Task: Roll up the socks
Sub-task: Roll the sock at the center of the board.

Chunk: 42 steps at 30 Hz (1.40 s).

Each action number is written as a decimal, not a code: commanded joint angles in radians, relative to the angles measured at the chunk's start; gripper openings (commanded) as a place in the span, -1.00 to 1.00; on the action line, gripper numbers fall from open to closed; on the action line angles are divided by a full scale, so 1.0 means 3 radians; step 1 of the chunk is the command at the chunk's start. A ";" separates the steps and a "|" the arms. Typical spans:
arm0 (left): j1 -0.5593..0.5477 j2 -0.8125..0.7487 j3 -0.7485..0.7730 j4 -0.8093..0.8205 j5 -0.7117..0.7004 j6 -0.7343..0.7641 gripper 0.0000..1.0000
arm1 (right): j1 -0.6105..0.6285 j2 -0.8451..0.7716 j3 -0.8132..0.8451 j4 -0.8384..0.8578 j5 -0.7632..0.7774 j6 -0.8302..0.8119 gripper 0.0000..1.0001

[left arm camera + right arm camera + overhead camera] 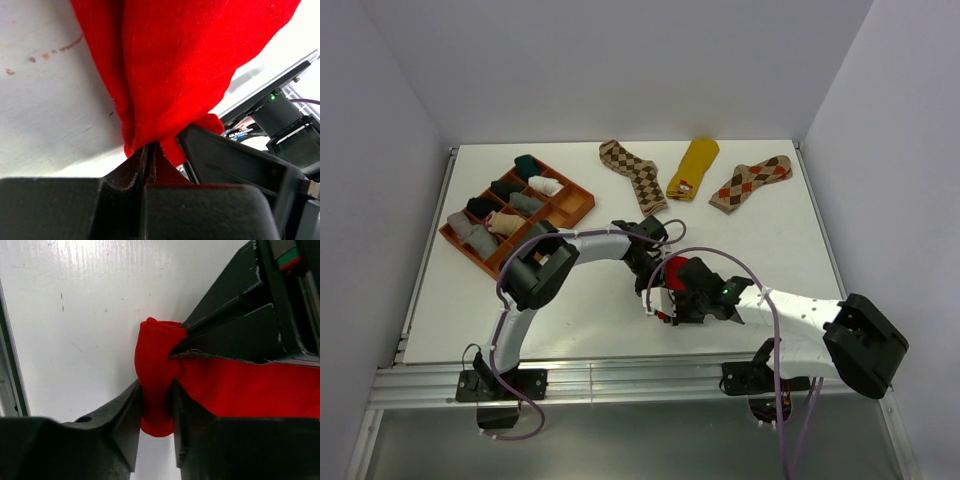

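A red sock (676,268) lies bunched at the table's near middle, between my two grippers. My left gripper (149,154) is shut on a bottom edge of the red sock (170,65), and the cloth spreads upward from the jaws. My right gripper (157,400) is closing on a folded end of the red sock (240,387), with a small loop poking out below its fingers. The left gripper's fingers (225,335) pinch the cloth just above that fold. Seen from above, the left gripper (650,255) and the right gripper (678,292) nearly touch.
Two brown argyle socks (635,172) (750,183) and a mustard yellow sock (693,167) lie flat at the table's far side. An orange compartment tray (575,205) at the far left holds several rolled socks. Walls close in the left, right and far sides.
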 commanded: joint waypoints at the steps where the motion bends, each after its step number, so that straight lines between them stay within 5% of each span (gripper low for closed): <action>1: 0.0046 0.0112 -0.0112 0.0092 -0.0298 -0.0065 -0.91 | 0.0015 0.0051 -0.0067 0.0240 0.0070 0.0086 -0.49; 5: 0.0127 -0.0057 -0.0367 0.0423 -0.0267 -0.0244 -0.66 | -0.0143 0.0041 -0.0078 0.0134 -0.0089 0.0071 -0.61; 14: 0.0148 -0.0271 -0.0847 0.1058 -0.0236 -0.0684 -0.47 | -0.0935 0.0368 0.0351 -0.0642 -0.0911 -0.0256 -0.59; 29: 0.0112 -0.0588 -0.1262 0.1717 -0.0727 -0.0893 -0.50 | -0.1621 0.2524 0.2120 -0.3174 -0.1735 -0.1468 -0.60; 42: -0.0005 -0.1105 -0.1692 0.2336 -0.1646 -0.0792 -0.36 | -0.1729 0.2914 0.2423 -0.3114 -0.1654 -0.1182 -0.59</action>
